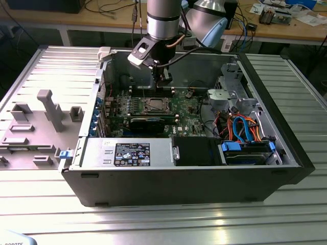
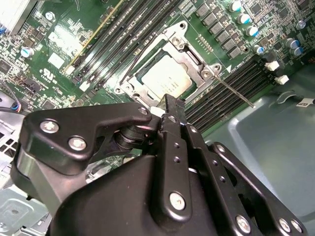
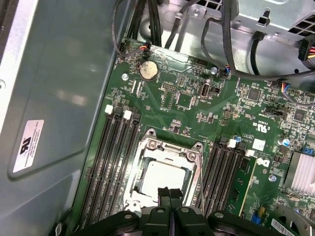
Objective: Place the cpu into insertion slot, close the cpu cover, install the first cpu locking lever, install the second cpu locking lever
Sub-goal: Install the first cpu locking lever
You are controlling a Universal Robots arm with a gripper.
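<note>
The cpu [image 2: 165,78] lies flat in the insertion slot on the green motherboard, its dull silver top showing. The cpu cover [image 2: 191,55], a silver metal frame, is down around it, and the slot's contact field is hidden beneath. One thin locking lever [image 2: 236,93] sticks out free from a socket corner over the memory slots. My gripper [image 2: 170,104] hovers just above the socket's edge with its black fingers shut together on nothing. The first wrist view shows the cpu [image 3: 165,179] and cover [image 3: 170,150] right beyond my gripper [image 3: 170,192]. In the exterior view my gripper [image 1: 163,79] hangs over the cpu [image 1: 155,105].
Long black memory slots [image 3: 115,152] flank the socket on both sides. A black expansion card [image 1: 148,124] lies in front of it and a power supply [image 1: 127,153] along the case front. Blue and orange cables [image 1: 245,127] and a drive cage [image 1: 230,92] fill the exterior view's right. The grey case wall [image 3: 59,88] stands close.
</note>
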